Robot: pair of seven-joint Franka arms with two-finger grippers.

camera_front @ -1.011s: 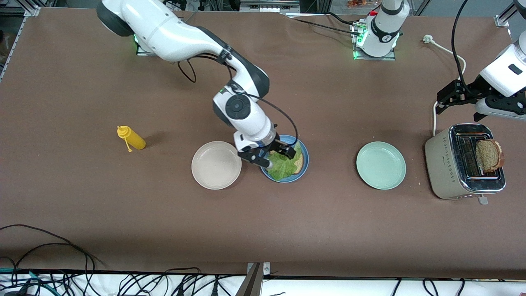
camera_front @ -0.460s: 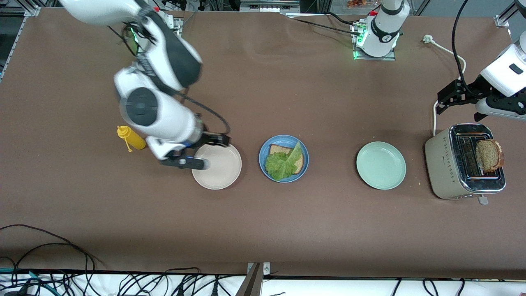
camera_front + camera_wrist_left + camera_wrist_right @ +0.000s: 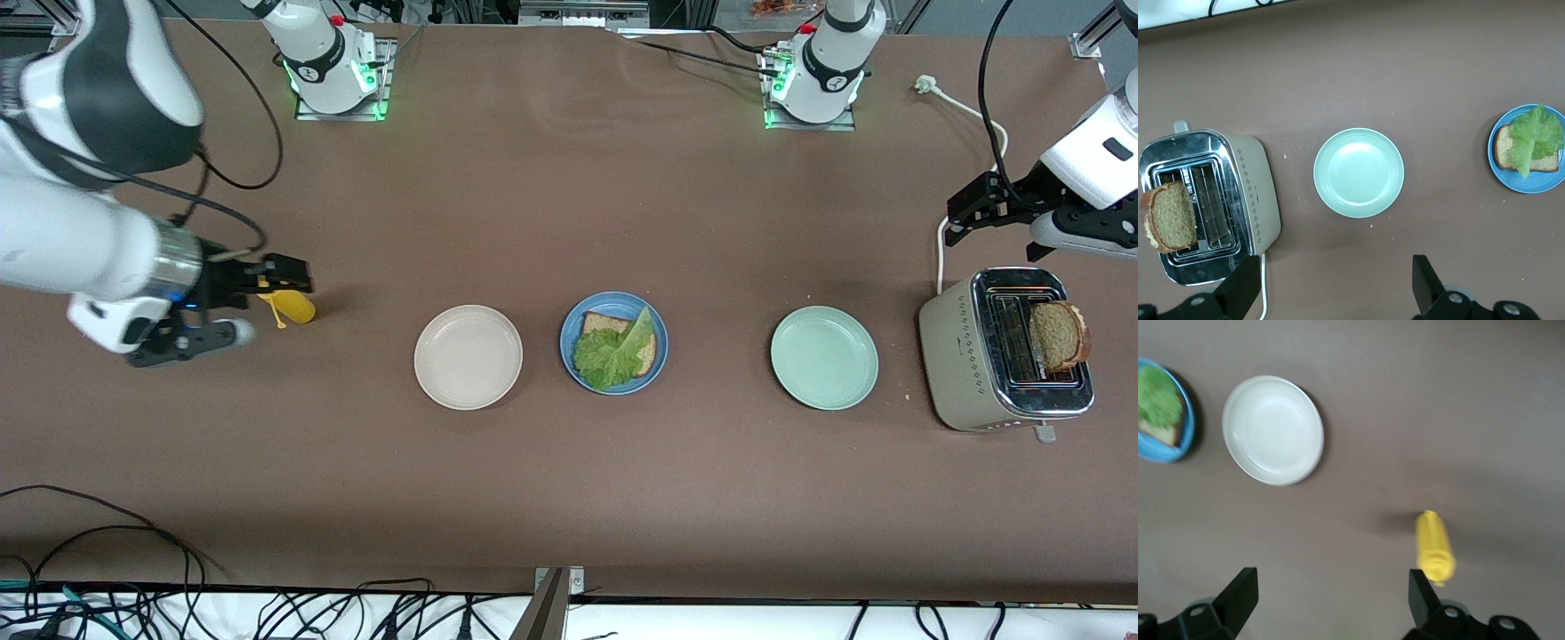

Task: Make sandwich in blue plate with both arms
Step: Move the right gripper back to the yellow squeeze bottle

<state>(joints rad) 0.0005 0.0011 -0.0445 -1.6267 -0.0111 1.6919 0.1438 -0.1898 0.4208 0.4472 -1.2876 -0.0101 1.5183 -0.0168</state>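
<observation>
1. Sandwich half-built: one bread slice point(image 3: 620, 342) with the lettuce leaf point(image 3: 612, 354) on top sits in the blue plate point(image 3: 573, 331), mid-desk between the cream plate point(image 3: 468, 356) and the mint plate point(image 3: 824, 357), well apart from both pincers.
2. Second bread slice point(image 3: 1058, 335) stands in the toaster point(image 3: 976, 356) slot, leaning over the edge, at the left arm's end of the desk point(image 3: 569, 480).
3. Left pincer point(image 3: 989, 210): fingers spread wide, empty, hanging over the desk just beside the toaster; the slice is the nearest task item to it.
4. Right pincer point(image 3: 251, 308): fingers spread wide, empty, over the desk by the yellow squeeze bottle point(image 3: 291, 302), which lies just off one fingertip. Not a sandwich part.
5. Risks, as I read it:
   - Left pincer grabs the slice by the crust edge only, so it tears or drops back in the slot.
   - Slice snags on the slot wire and drags the toaster.
   - Top slice set down off-centre shoves the loose lettuce off the plate.
   - Right pincer knocks the bottle over if it drops lower.
</observation>
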